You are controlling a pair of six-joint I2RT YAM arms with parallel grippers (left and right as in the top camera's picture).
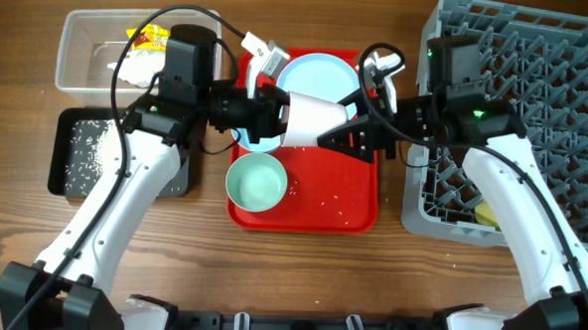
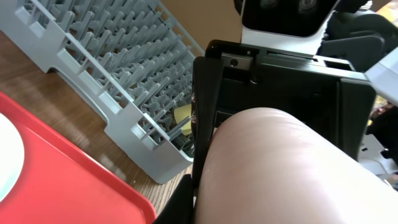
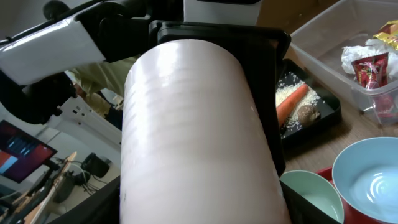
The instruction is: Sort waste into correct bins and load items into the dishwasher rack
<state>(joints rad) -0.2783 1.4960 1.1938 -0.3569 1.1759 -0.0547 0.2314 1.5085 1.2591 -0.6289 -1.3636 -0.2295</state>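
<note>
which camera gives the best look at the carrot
Right wrist view: the carrot lies in plain sight in the black bin, among rice beside a brown lump. Overhead, the left arm covers that part of the bin. The left wrist view faces the rack instead.

Wooden table (image 1: 12,242), surface inspected. Four items stand directly on it: clear tub (image 1: 75,51) at far left, black tub (image 1: 61,160) just beside it on the near side, red tray (image 1: 357,203) at centre, dishwasher rack (image 1: 575,98) at right, close beside the tray.
</note>
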